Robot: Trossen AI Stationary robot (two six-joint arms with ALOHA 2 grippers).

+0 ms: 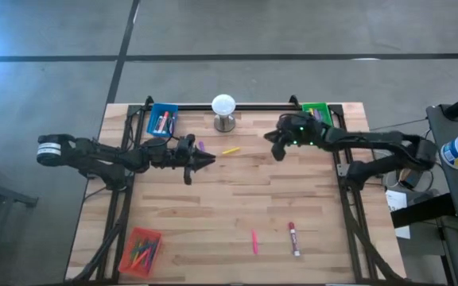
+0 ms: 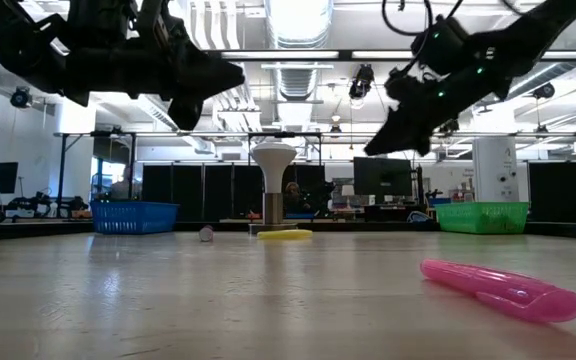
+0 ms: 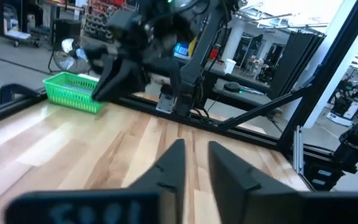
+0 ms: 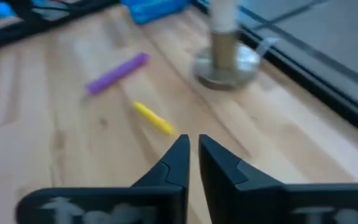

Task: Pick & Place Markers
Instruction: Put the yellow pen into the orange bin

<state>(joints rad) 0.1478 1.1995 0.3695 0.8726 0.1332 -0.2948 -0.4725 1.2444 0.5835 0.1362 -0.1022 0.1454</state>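
Several markers lie flat on the wooden table: a purple one [image 1: 201, 147] and a yellow one [image 1: 230, 150] at the middle far side, and a pink one [image 1: 254, 241] and a red one [image 1: 293, 238] near the front. My left gripper [image 1: 211, 160] points level toward the table's right, just near-side of the purple marker. It is open by a small gap [image 3: 196, 149] and has nothing in it. My right gripper [image 1: 277, 152] hangs above the table, right of the yellow marker [image 4: 154, 118], slanting down. Its fingers [image 4: 194, 140] stand barely apart, with nothing between them.
A white ball on a metal stand [image 1: 223, 111] is at the far middle. A blue tray [image 1: 162, 121] with markers is at the far left. A green tray [image 1: 316, 111] sits far right, behind my right arm. A red tray [image 1: 141, 250] with several markers sits front left.
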